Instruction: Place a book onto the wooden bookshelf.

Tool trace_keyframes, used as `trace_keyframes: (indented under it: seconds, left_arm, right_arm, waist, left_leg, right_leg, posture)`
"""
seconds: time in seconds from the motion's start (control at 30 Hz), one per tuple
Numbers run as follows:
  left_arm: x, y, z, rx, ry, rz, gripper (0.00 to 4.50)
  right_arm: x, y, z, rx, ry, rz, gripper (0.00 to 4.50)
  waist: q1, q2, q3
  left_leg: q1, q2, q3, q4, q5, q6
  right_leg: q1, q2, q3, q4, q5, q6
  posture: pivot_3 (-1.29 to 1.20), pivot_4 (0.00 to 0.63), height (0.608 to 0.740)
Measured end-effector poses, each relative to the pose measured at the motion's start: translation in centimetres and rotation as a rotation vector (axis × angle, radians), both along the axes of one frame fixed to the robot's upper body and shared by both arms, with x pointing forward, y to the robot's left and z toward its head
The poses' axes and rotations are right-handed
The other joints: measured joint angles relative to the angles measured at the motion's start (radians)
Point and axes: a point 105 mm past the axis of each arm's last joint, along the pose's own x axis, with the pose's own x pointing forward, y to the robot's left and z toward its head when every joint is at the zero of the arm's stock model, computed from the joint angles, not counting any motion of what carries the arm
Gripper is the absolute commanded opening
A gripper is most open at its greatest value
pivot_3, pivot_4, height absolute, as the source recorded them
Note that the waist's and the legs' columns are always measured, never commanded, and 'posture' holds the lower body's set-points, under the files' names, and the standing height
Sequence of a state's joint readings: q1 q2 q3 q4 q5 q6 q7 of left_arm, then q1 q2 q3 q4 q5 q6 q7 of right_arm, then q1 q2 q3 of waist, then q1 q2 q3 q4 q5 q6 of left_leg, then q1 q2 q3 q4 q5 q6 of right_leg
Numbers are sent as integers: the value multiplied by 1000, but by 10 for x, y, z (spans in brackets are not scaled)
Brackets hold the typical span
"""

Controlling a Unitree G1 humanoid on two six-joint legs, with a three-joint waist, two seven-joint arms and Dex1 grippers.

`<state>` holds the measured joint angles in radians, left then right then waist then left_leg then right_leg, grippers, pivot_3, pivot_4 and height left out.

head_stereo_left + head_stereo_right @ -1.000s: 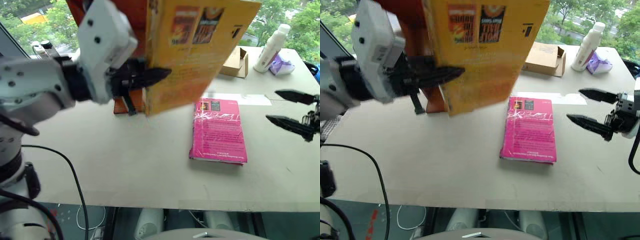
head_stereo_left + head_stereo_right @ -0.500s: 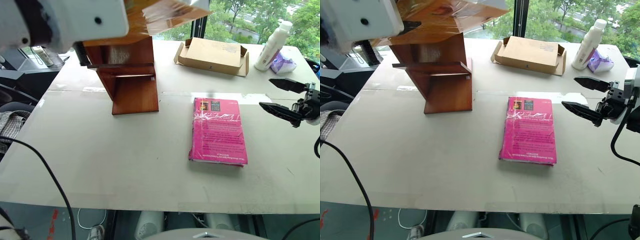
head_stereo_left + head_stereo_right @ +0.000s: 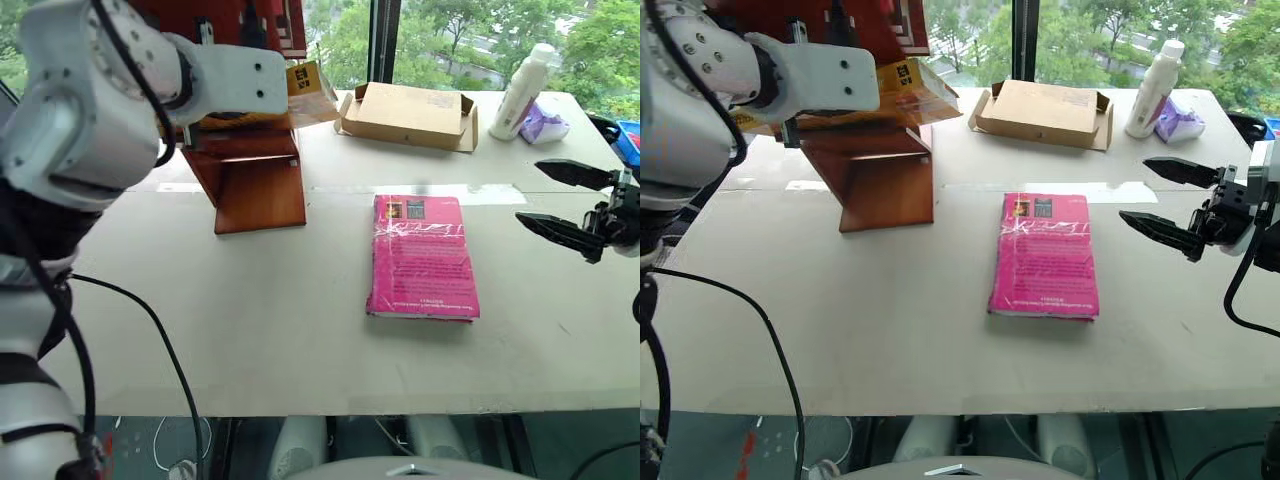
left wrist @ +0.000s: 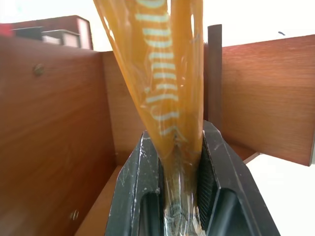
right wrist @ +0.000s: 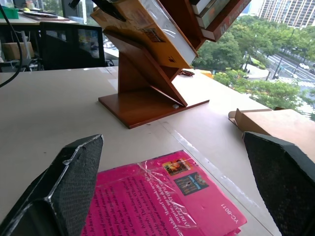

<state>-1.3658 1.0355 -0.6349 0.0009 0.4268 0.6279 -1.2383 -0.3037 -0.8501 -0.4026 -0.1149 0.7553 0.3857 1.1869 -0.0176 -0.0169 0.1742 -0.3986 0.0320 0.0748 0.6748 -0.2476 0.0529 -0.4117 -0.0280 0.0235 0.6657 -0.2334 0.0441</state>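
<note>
The yellow book (image 3: 908, 84), glossy in its plastic wrap, is tilted inside the wooden bookshelf (image 3: 262, 186) at the far left of the table. It lies along the shelf's slanted panel, just under an upper shelf. My left gripper (image 4: 179, 135) is shut on the book's edge, with a black finger (image 4: 142, 172) on either side. From the right wrist view the book (image 5: 147, 29) shows leaning over the shelf's base (image 5: 147, 101). My right gripper (image 3: 530, 192) hovers open over the table's right side, clear of everything.
A magenta-pink book (image 3: 420, 255) lies flat mid-table, between the shelf and my right gripper. At the back stand a flat cardboard box (image 3: 410, 100), a white bottle (image 3: 520, 92) and a purple packet (image 3: 545, 122). Other books (image 5: 211, 12) fill the shelf's upper level.
My left arm has swung forward and down, turning the yellow book from upright in front of the camera to tilted inside the shelf. The right gripper has stayed put.
</note>
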Motion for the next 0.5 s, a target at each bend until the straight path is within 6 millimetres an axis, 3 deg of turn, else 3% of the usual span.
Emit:
trace_keyframes:
  seconds: [0.07,0.3,0.5]
  left_arm:
    - [8,1,-3,15,12,7,298]
    - [16,25,-14,28,62,44,3396]
    - [-29,16,11,-217,99,-84,3396]
  right_arm:
    - [-3,2,0,-5,-6,2,4500]
    - [-6,6,0,5,6,-1,4500]
    - [-9,9,3,6,10,-1,4500]
  waist:
    - [-8,1,0]
    - [-24,-2,1]
    - [-13,-3,2]
  left_leg:
    - [1,3,0,-1,0,0]
    - [-4,6,3,-3,0,0]
    - [-27,5,5,3,0,-1]
  right_leg:
    - [0,1,3,0,0,0]
    - [-7,3,5,0,2,3]
    - [-24,-3,2,-2,4,2]
  posture:
    - [0,150,733]
    - [0,150,733]
    - [0,150,733]
